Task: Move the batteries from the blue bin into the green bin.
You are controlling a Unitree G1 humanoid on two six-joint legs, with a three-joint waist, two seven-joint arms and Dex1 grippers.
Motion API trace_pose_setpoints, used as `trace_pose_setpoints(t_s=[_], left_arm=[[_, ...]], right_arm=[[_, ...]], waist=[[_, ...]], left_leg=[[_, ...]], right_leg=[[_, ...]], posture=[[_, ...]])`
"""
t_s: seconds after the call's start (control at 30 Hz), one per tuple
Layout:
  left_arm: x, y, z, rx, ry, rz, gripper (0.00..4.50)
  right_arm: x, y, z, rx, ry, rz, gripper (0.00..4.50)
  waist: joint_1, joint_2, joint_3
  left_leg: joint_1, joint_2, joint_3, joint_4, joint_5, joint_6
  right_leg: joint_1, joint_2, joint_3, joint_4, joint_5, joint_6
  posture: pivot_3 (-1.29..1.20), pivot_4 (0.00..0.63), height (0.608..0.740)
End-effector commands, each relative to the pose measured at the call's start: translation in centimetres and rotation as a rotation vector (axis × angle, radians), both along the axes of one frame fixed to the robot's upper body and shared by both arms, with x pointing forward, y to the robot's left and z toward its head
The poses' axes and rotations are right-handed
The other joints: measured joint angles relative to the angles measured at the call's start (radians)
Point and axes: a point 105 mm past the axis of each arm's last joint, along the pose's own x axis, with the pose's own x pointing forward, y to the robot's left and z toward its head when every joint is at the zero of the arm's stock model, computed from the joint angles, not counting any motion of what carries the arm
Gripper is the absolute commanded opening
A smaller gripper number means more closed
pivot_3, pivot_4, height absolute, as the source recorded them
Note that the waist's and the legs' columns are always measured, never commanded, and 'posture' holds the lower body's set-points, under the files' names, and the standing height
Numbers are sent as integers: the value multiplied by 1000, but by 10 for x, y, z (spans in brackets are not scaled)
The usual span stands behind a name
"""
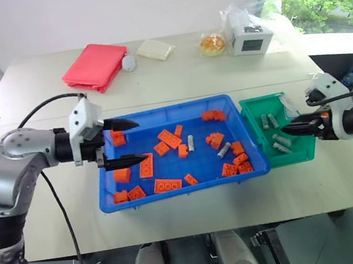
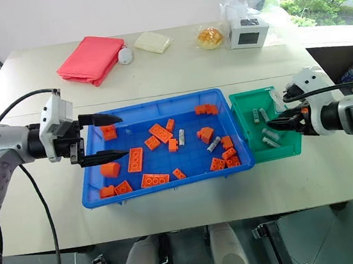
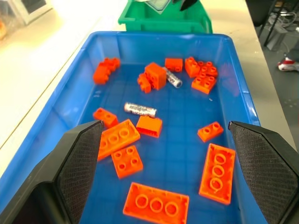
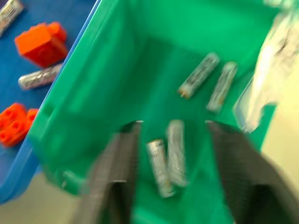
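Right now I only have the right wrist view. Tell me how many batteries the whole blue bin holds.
Observer: Two batteries lie in the blue bin: that one near the middle, another to its right.
Operator: Report the left gripper.
Observer: The left gripper hovers over the bin's left end, jaws open, holding nothing.
Operator: Check beyond the bin.
Observer: A red cloth lies there, apart from the blue bin.

Silver-grey batteries (image 1: 190, 143) and orange bricks (image 1: 167, 184) lie in the bright blue bin (image 1: 172, 198); the neighbouring bin (image 1: 298, 153) is green.
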Motion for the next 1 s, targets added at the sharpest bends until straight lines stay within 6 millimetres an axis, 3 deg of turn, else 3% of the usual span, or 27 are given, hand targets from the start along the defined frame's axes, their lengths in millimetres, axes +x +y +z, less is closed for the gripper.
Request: trace_pose_setpoints(t_s=[0.03,0.13,0.2,0.43,0.67,1.0], left_arm=[[1,-1,9,2,-44,-14,4500],[1,-3,9,3,-46,-19,4500],[-1,-5,7,4,-46,-28,4500],[-8,-7,6,13,-51,-34,4500],[-12,-6,6,9,-64,0,4500],[-16,-2,8,17,-69,33,4500]], right_arm=[[12,18,31,-30,-144,117,3914],[27,61,47,-9,-216,302,3914],[30,96,40,-6,-202,450,4350],[36,168,-10,-111,-169,814,4490],[51,182,-43,-134,-118,894,4490],[60,174,-74,-161,-57,925,4490]], waist=[[-3,0,0],[-6,0,0],[-7,0,0],[11,-1,0],[27,-1,0],[26,-1,0]], left_leg=[[0,0,0,0,0,0],[0,0,0,-1,0,0],[0,1,-1,-1,0,0],[-3,0,-1,0,0,0],[-3,-1,0,2,0,0],[-2,0,0,2,0,0]], right_leg=[[0,0,0,0,0,0],[0,1,0,0,1,1],[-1,2,0,0,1,1],[-1,0,-1,-1,1,3],[0,-1,-1,0,1,3],[1,-1,-1,0,1,3]], posture=[[0,150,736],[0,150,736],[0,150,736],[0,150,736],[0,150,736],[0,150,736]])
